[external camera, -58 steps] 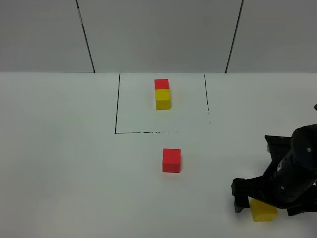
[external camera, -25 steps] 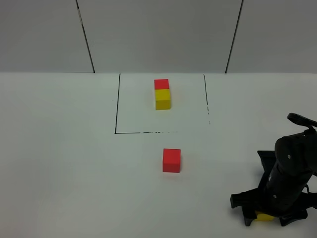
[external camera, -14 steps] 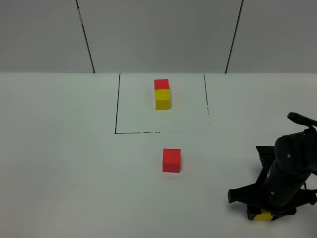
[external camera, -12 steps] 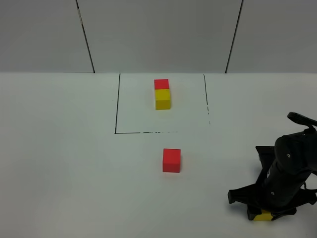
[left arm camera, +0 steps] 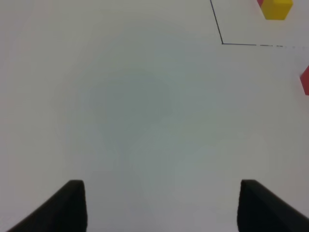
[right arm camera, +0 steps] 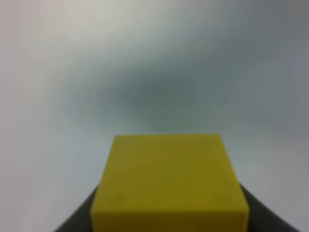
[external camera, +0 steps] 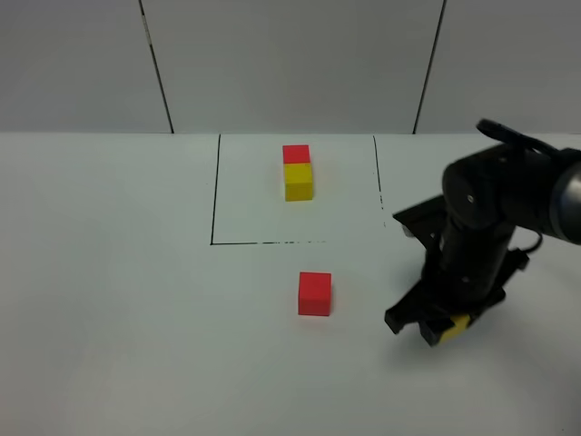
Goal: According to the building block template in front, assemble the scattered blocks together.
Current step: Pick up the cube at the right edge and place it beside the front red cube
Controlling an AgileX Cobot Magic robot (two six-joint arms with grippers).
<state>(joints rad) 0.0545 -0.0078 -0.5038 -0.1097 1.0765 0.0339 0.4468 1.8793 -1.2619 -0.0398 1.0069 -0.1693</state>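
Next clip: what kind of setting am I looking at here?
Probably a robot test bench in a lab: a plain white tabletop, a grey panelled wall behind it, and a black-line square marked around a red-and-yellow block pair.

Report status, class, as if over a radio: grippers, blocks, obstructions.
Right gripper shut on yellow cube. Left gripper open, empty. Red cube free, outside template outline. Nothing between the cubes.
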